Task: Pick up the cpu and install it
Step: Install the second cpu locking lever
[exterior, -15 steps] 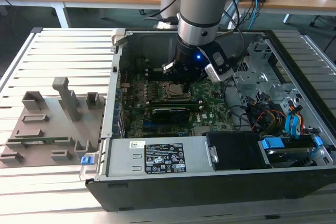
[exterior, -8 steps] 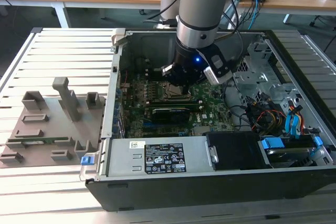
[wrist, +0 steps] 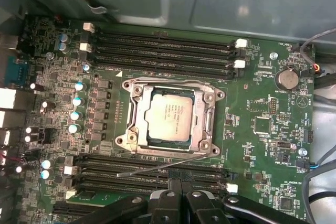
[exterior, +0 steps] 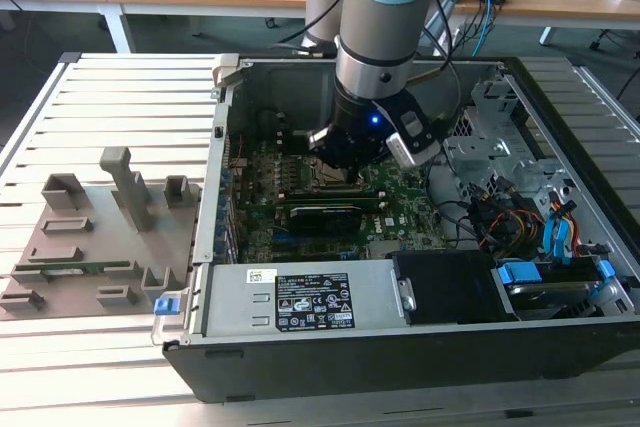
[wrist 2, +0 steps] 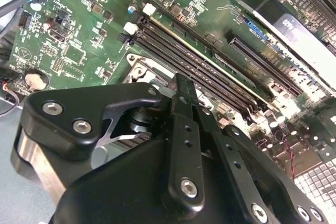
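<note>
The cpu [wrist: 170,115], a small square chip with a dull silvery top, lies flat inside the socket frame [wrist: 137,88] on the green motherboard [wrist: 252,103]. A thin metal lever [wrist: 157,169] slants loose along one side of the socket. My gripper [wrist: 181,184] hovers just above the memory slots beside the socket, with its black fingers [wrist: 170,195] together and nothing between them. In the exterior view the arm's wrist [exterior: 375,122] reaches down into the open computer case over the board's middle. In the second wrist view one finger [wrist 2: 184,108] stands over the socket's corner [wrist 2: 140,70].
Memory slots [wrist: 163,45] run on both sides of the socket. A long black card [exterior: 325,215] lies on the board near the arm. The power supply [exterior: 300,302], cables [exterior: 500,217] and drive bays [exterior: 560,277] crowd the case. A grey fixture [exterior: 100,237] sits on the slatted table outside it.
</note>
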Robot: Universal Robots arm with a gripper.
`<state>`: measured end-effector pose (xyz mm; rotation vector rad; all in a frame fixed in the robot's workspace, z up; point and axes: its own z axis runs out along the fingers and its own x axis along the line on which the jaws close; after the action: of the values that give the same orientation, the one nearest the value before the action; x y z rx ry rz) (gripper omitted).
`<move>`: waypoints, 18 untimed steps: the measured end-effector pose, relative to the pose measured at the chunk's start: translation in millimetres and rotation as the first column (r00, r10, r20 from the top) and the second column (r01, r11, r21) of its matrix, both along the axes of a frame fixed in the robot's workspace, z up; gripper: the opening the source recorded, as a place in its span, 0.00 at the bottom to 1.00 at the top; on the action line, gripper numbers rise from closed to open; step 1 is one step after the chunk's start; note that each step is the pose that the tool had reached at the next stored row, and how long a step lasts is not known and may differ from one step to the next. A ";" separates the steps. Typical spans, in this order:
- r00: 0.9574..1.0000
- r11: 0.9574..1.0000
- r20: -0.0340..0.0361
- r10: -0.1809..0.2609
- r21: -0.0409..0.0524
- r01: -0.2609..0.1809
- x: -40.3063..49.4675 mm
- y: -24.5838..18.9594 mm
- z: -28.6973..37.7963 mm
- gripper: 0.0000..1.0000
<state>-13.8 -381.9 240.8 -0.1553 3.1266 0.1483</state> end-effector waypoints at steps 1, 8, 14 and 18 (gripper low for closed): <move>1.000 1.000 0.000 0.000 0.000 0.000 0.0 0.0 -0.8 0.11; 1.000 1.000 0.000 0.000 0.000 0.000 -2.0 0.0 -13.8 0.11; 1.000 1.000 0.000 0.000 0.000 0.000 -8.8 0.0 -18.6 0.11; 1.000 1.000 0.000 0.001 0.000 -0.001 -12.9 0.4 -19.1 0.11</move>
<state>-26.7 -381.5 221.6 -0.1571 3.1265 0.1485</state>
